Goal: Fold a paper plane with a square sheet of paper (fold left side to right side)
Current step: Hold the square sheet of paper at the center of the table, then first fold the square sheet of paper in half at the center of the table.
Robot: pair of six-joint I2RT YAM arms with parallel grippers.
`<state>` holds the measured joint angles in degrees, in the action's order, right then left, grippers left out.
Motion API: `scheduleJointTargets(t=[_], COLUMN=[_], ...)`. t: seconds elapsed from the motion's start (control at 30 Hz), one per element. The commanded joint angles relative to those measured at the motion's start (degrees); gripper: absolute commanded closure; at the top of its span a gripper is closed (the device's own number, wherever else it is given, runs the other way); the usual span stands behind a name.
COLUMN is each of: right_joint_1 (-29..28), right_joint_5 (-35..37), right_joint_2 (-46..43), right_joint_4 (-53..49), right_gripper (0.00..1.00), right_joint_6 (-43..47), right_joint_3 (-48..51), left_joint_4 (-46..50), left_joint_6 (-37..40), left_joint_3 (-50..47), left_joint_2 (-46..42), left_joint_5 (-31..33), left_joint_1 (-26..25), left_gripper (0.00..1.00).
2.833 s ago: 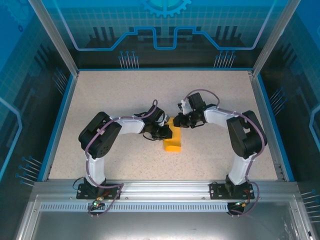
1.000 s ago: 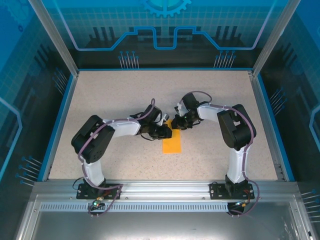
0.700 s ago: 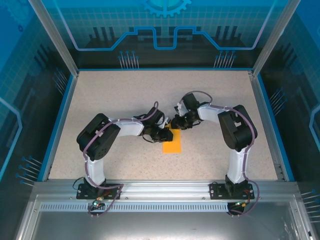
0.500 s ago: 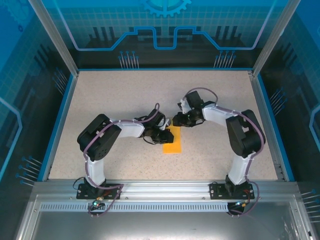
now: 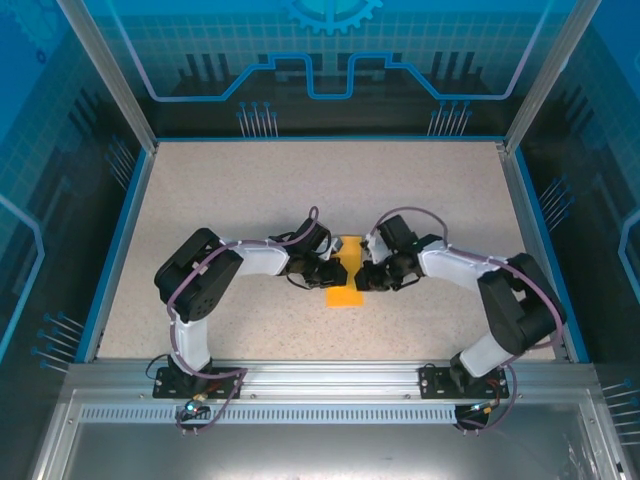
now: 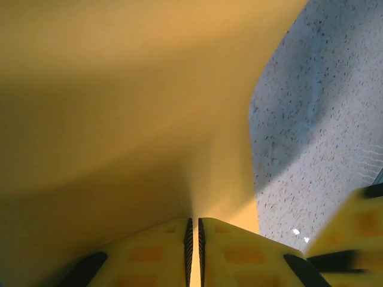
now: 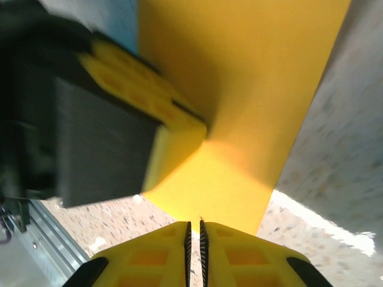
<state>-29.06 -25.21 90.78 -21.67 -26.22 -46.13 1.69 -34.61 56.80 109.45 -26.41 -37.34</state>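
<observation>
Arms from both lower corners of the overhead frame reach in over the speckled desk (image 5: 220, 200) and meet just below its centre.

Start at the left. Your left gripper (image 5: 326, 272) lies low against the left edge of the square sheet of paper (image 5: 346, 292). In its wrist camera you see the two yellow pads (image 6: 155, 254) drawn together to a hairline slit at the bottom of the frame. The orange-yellow sheet runs straight into that slit and curves up across the upper left of the view, and this gripper is pressing the paper down. Bare desk shows down the right side of that view.

At the middle of the overhead frame, the sheet looks to you like a narrow upright rectangle. It lies on the desk between the two grippers, and both are right against it.

To its right, your right gripper (image 5: 367, 278) comes in at the sheet's right edge. Its wrist camera shows its pads closed to the same thin slit at the bottom of the frame, with the sheet's near edge meeting their tips. You cannot tell whether any paper is caught between them. At the left of that view, the left gripper's yellow fingers rest on the sheet.
</observation>
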Motion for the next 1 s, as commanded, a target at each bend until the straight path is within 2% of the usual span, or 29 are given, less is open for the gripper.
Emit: scheduleJointTargets(t=[0.0,0.37,0.97], right_joint_1=[-2.21,-2.63,-2.76], right_joint_5=[-1.38,7.97,11.5], right_joint_2=[2.89,7.01,7.48], right_joint_4=[2.66,-2.03,-4.89], right_gripper=[0.86,0.86,0.87], right_joint_6=[-2.49,-1.14,0.16], right_joint_3=[0.85,3.5,3.15], left_joint_4=[3.58,6.27,7.75], left_joint_6=[-0.79,0.54,5.14], left_joint_3=[-0.9,4.0,10.51], left_joint_2=[1.45,0.15,4.99], left_joint_5=[3.38,3.38,6.88], left_joint_1=[-0.51,0.07,4.58], left_gripper=[0.85,0.82,0.82])
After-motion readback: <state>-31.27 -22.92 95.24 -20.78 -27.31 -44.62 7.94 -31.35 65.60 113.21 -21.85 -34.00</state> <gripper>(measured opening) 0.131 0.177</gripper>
